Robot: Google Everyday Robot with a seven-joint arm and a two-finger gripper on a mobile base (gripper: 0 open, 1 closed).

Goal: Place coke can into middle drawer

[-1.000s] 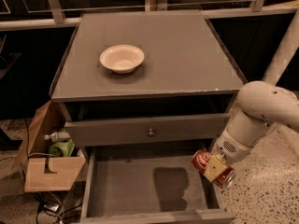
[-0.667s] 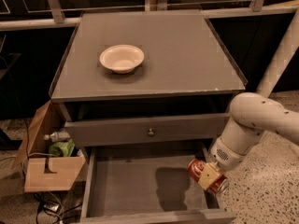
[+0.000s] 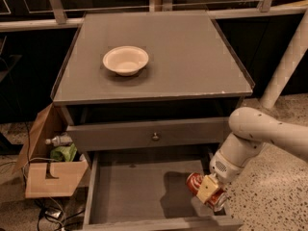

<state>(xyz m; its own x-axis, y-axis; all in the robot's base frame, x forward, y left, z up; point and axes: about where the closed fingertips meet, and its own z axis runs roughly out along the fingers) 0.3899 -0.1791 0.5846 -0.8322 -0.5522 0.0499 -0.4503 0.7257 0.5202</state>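
The coke can (image 3: 198, 183), red with a silver end, is tilted on its side in my gripper (image 3: 208, 190) at the right end of the open middle drawer (image 3: 130, 191). My gripper is shut on the can, low over the drawer's dark grey floor near its right wall. My white arm (image 3: 260, 134) reaches in from the right. The can's shadow falls on the drawer floor to its left.
A pale round bowl (image 3: 125, 60) sits on the grey cabinet top (image 3: 192, 52). The drawer front with a brass knob (image 3: 155, 136) is just above the open drawer. An open cardboard box (image 3: 50, 170) with a bottle stands on the floor at left. A white post (image 3: 286, 61) stands at right.
My gripper has carried the coke can down and a little left, lower into the right end of the open drawer. The bowl has not moved.
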